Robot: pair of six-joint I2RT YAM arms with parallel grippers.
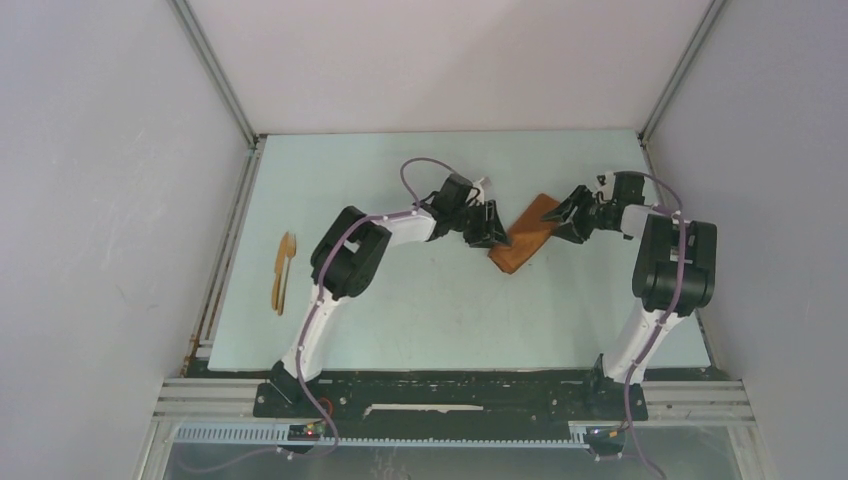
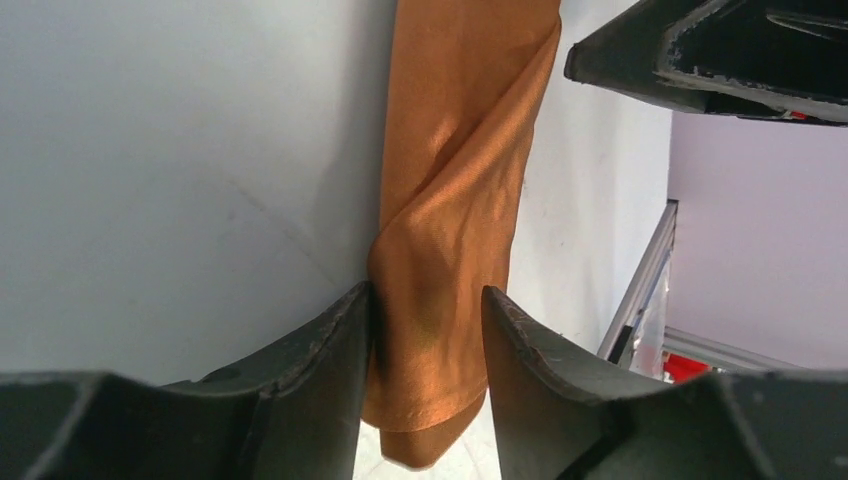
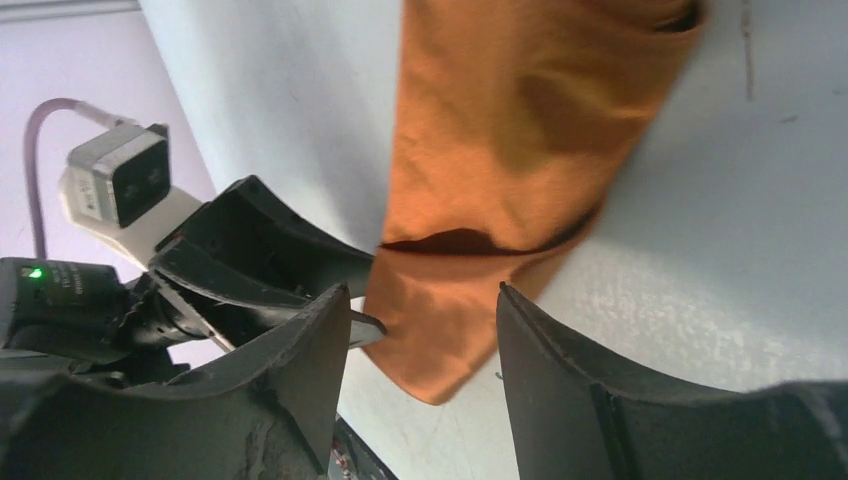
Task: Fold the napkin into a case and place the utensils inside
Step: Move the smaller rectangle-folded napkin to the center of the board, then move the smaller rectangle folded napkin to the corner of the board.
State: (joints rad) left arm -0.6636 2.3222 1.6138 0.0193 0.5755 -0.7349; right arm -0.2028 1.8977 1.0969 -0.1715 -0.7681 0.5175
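pale tabletop (image 1: 430,310), white walls. the napkin (image 1: 522,243), folded narrow, lies mid-table. the left hand (image 2: 425,305) is about half open, astride its bunched end; the right hand (image 3: 420,300) stands wide astride the other. best pull evenly, flattening that wrinkle. any pouch opening is hard to make out. utensils (image 1: 284,268) lie far left.

**Two arms lean in, claws nearly meeting**

The white-and-black left arm (image 1: 350,255) bends at the elbow. Its black two-finger left claw (image 1: 492,228) (image 2: 425,300) points down, fingers (image 2: 330,340) astride the rust-orange cloth napkin (image 2: 455,150); whether they pinch it is unclear. The right arm (image 1: 675,262) folds inward. Its right claw (image 1: 565,220) (image 3: 420,300) is spread, just beside the left claw.
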